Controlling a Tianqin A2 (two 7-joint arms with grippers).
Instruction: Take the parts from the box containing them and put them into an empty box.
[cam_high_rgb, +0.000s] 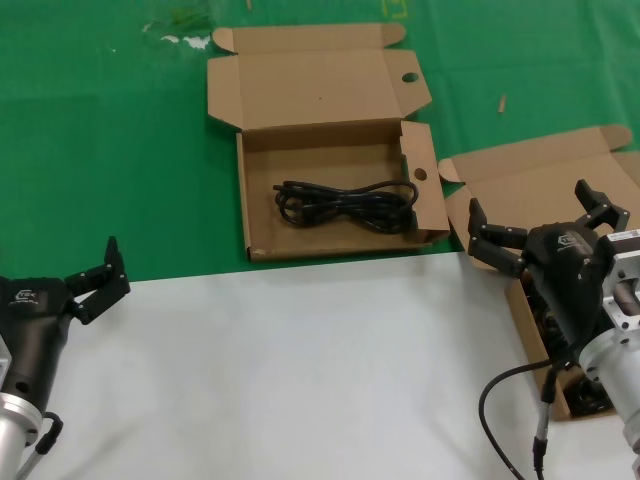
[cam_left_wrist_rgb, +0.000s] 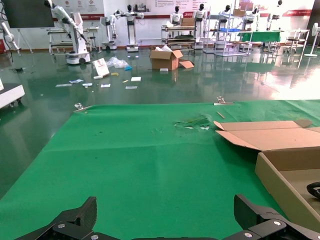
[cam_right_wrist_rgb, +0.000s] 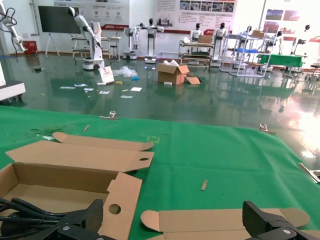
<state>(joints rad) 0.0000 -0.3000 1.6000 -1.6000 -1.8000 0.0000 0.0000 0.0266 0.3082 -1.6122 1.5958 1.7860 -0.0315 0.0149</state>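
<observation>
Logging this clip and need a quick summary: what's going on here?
The right gripper hangs open and empty above the plain-flapped brown cardboard box on the right, where dark cable bundles partly show beneath the arm. The brown cardboard box with round holes in its flaps sits mid-scene on the green cloth and holds one black coiled power cable. The left gripper is open and idle over the white surface.
</observation>
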